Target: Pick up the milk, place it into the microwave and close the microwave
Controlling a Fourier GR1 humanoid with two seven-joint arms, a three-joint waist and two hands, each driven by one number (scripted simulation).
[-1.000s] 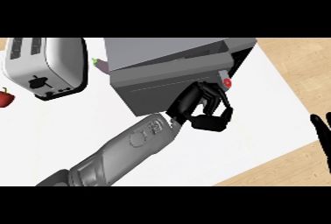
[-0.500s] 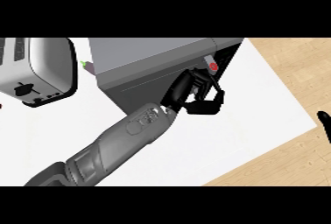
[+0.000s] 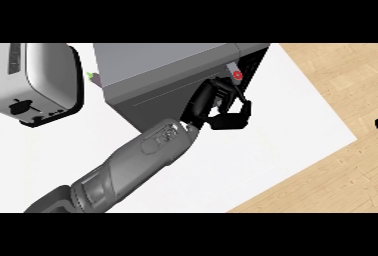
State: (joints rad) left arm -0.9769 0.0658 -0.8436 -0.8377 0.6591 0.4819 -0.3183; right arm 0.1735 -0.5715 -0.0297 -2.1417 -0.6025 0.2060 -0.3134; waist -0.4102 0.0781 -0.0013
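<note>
A white tabletop [image 3: 280, 145] fills most of the view. Its edge runs at a slant on the right side. Past that edge is a light brown wooden floor [image 3: 332, 65]. A silver toaster [image 3: 37, 80] stands at the left.

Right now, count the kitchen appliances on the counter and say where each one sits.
2. The toaster stands at the counter's left edge. The microwave sits at top centre, with the left robot hand at its front right corner. Others may lie outside the view.
</note>
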